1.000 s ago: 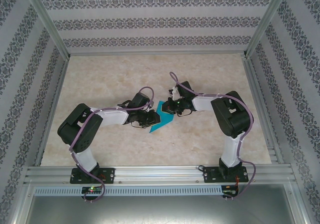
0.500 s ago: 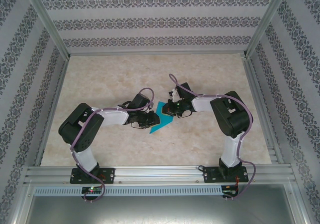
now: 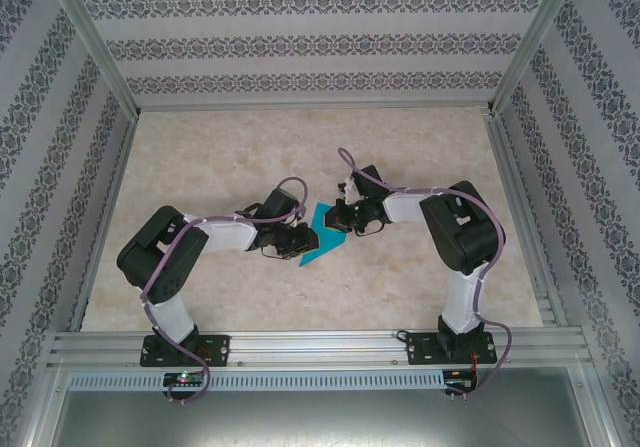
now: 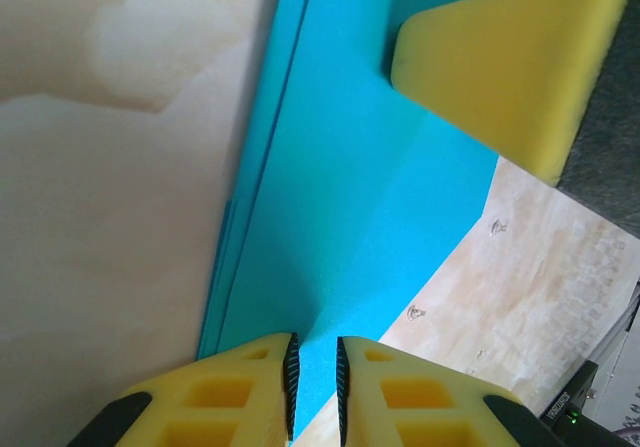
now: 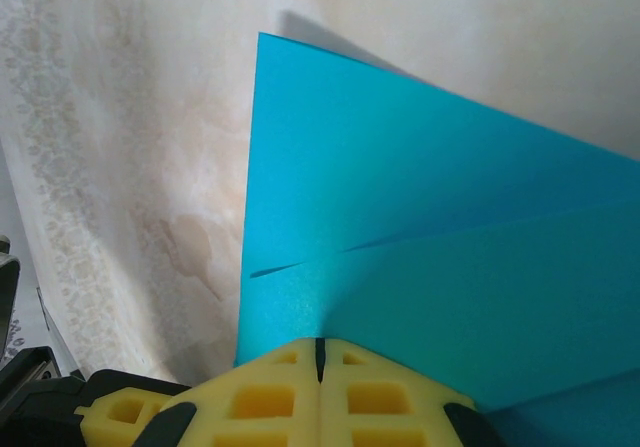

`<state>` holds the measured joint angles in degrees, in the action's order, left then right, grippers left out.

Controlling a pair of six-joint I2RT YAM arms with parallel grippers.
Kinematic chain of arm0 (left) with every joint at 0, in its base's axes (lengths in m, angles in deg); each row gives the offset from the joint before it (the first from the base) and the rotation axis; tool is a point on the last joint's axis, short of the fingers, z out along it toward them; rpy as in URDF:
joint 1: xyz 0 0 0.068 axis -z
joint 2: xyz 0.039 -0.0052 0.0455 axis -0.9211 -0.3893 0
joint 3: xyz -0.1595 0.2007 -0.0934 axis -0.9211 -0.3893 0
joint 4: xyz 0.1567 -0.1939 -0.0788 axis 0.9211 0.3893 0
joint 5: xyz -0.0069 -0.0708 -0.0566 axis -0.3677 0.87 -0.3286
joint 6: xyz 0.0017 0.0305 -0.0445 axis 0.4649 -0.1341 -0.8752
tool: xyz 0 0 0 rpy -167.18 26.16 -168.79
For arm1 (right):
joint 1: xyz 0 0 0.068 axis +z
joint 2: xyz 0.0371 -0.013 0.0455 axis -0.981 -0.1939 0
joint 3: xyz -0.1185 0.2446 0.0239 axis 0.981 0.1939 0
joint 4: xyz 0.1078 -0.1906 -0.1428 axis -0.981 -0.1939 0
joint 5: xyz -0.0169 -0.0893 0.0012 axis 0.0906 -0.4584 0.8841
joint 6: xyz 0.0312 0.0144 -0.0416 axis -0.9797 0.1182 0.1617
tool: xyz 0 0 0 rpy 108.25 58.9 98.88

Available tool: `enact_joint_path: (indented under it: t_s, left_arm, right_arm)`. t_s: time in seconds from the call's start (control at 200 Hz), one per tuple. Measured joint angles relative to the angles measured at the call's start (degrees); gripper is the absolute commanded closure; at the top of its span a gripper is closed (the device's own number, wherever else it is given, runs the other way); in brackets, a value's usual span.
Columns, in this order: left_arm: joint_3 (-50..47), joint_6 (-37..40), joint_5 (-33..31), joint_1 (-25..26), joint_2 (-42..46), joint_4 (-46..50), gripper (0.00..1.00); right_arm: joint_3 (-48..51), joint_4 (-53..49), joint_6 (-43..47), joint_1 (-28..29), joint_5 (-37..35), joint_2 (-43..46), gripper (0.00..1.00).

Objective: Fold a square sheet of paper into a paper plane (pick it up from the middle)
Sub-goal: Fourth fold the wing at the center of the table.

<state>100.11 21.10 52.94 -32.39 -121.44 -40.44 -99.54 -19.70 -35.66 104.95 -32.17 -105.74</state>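
Left wrist view: we see the left gripper point(image 4: 314, 392) part open at the folded paper's edge. Our right gripper point(image 5: 320, 355) is pressed together on the opposite side.

Bench point(image 3: 300, 137) was beige, marble-patterned, evenly lit. Walls point(image 3: 300, 42) on three sides carried grey-and-white striped damask wallpaper. Aluminium posts point(image 3: 97, 52) stood at corners; aluminium rail point(image 3: 320, 345) ran along near edge.
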Motion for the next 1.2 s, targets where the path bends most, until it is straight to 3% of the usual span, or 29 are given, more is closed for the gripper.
enact_joint_path:
  t_s: [0.919,1.199]
  left_arm:
    - [-4.46,0.04,-4.15,2.47,5.95,5.31,0.81]
    - [-4.57,0.48,-4.55,2.69,9.51,7.74,0.77]
  right_arm:
    - [-0.55,-0.46,0.0,0.02,0.98,-0.66,0.99]
    - [-0.57,-0.46,-0.02,0.0,1.05,-0.66,0.99]
